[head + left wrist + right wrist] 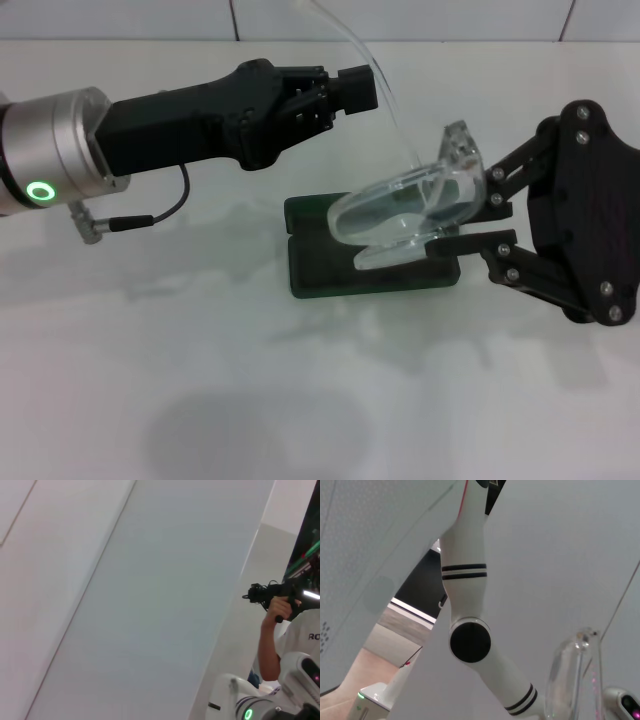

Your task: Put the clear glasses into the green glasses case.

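Note:
The clear glasses [410,205] hang tilted high above the open green glasses case [330,270], which lies flat on the white table. My right gripper [482,226] comes in from the right and is shut on the right end of the frame. One clear temple arm [385,90] sticks up and curves away toward the back. My left gripper [358,88] reaches in from the left, shut, with its tip against that temple arm; I cannot tell whether it pinches it. In the right wrist view part of the clear frame [567,675] shows.
The white table [200,380] spreads out around the case, and a tiled wall runs behind it. A cable [150,218] dangles under my left wrist. A person [280,630] holding a black device stands far off in the left wrist view.

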`<state>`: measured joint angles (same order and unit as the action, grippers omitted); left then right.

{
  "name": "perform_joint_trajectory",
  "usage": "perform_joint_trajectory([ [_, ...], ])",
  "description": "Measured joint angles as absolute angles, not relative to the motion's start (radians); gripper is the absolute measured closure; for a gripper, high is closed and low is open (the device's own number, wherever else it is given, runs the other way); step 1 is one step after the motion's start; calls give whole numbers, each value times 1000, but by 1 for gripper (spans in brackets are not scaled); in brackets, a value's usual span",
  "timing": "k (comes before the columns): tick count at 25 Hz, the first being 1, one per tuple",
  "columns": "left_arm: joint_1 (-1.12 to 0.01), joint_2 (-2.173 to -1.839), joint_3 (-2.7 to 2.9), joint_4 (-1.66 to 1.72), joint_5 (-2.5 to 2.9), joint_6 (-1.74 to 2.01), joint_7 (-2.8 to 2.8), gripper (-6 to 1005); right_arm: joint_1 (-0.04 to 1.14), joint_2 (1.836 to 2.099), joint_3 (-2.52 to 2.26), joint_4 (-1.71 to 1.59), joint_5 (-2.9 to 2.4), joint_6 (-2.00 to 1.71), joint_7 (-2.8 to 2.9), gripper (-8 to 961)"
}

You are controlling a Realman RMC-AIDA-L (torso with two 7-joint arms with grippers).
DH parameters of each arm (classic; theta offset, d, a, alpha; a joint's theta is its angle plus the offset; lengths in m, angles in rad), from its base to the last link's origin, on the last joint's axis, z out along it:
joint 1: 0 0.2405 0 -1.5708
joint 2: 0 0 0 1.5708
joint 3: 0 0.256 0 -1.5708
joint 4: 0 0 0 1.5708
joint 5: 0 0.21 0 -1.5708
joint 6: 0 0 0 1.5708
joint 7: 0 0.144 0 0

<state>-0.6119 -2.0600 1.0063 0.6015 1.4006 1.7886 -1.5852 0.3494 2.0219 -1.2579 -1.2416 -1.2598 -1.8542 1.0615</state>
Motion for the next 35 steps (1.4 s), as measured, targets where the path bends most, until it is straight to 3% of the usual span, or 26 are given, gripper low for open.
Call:
perform_joint_trajectory([
  [35,-656,-2082,1025,572,1395,1867,-1624,942,347,2020,-1269,-1219,-1245,-1869,1057,896],
])
